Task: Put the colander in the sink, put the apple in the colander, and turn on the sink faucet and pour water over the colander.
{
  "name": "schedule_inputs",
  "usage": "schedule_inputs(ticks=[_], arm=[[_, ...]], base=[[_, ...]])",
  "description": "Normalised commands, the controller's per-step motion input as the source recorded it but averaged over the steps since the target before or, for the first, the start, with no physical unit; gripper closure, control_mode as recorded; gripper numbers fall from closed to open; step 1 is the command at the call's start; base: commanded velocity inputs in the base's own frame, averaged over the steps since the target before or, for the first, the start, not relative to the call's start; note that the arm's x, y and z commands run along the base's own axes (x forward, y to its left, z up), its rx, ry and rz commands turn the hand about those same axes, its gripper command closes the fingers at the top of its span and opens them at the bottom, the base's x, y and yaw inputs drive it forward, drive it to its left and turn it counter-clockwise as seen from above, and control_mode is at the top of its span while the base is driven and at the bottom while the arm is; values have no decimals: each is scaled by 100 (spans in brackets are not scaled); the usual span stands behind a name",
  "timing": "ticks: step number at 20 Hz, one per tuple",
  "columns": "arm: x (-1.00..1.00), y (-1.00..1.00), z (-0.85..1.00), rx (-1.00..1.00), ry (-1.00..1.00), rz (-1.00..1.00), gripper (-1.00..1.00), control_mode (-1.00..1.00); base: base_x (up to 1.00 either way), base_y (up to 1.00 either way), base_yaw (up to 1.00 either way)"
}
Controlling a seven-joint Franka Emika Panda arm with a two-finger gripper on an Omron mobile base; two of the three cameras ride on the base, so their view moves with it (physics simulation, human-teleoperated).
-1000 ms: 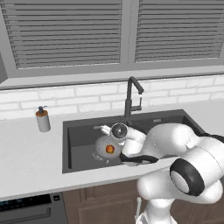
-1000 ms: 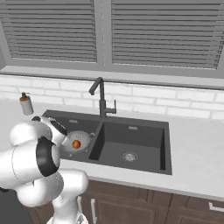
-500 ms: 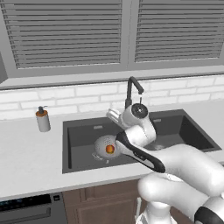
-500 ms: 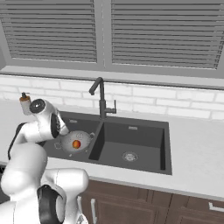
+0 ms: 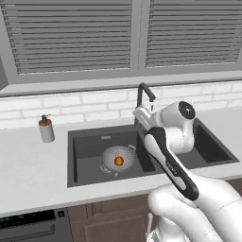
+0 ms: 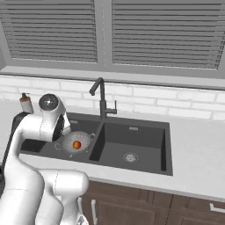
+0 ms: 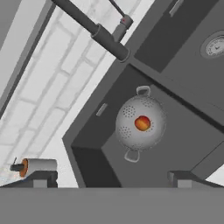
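You had the apple (image 7: 142,123) inside the colander (image 7: 140,124) in the sink's (image 5: 90,146) left basin; gripper (image 7: 111,177) spread wide, empty, its arm hiding the faucet (image 6: 101,99) base.

The counter (image 5: 33,175) bears a soap dispenser (image 5: 46,128) beside the sink (image 5: 90,146).

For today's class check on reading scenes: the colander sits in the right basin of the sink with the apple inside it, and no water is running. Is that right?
One detail is wrong: the colander sits in the left basin of the sink, not the right. The left base view shows it, left of the divider. The rest holds: the apple lies inside it, and no water shows at the faucet.
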Motion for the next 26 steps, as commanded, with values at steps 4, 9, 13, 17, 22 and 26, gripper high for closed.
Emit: schedule_inputs(ticks=[4, 9, 13, 17, 22, 26], arm=[[-5, -61, 0, 19, 0, -10, -100, -100], [0, -72, 6, 22, -4, -1, -100, -100], [2, -82, 18, 25, -3, 0, -100, -100], [3, -78, 21, 26, -2, 1, -100, -100], [31, -51, 18, 27, -4, 5, -100, -100], [52, -28, 25, 28, -6, 12, -100, -100]], base=[[0, 0, 0], [0, 0, 0], [0, 0, 0], [0, 0, 0], [0, 0, 0], [0, 0, 0]])
